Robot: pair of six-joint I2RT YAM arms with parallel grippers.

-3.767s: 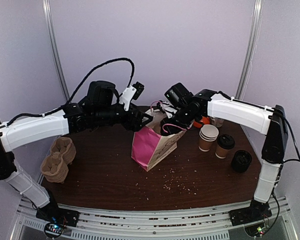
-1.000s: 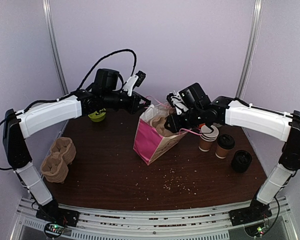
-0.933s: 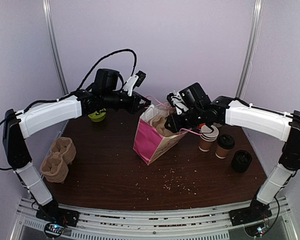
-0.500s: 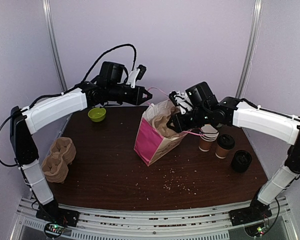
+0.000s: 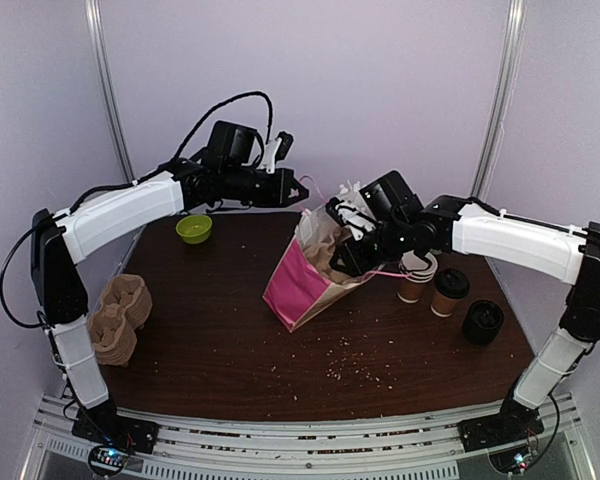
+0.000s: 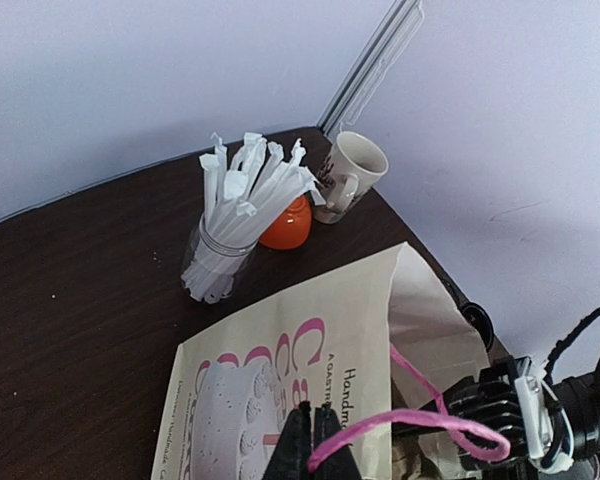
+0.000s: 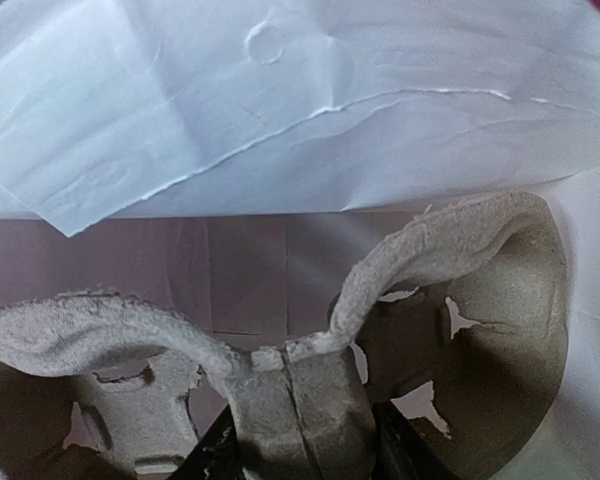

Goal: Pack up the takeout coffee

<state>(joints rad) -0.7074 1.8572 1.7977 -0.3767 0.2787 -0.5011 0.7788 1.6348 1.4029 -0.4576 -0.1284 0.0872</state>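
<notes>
One takeout coffee, a brown cup with a black lid, stands on the table to the right of the bag, beside a stack of open brown cups. The pink and cream paper bag leans over with its mouth open. Above the bag's rim, my left gripper is shut on its pink string handle. My right gripper is inside the bag's mouth, holding the middle ridge of a grey pulp cup carrier.
A green bowl sits at the back left and a pile of pulp carriers at the left edge. A black round item is at the right. Wrapped straws in a glass, an orange object and a cream mug stand behind the bag.
My left gripper has lifted the pink handle up and back, uncovering the green bowl. The bag has tilted further. My right gripper has moved up a little, holding the carrier inside the bag.
</notes>
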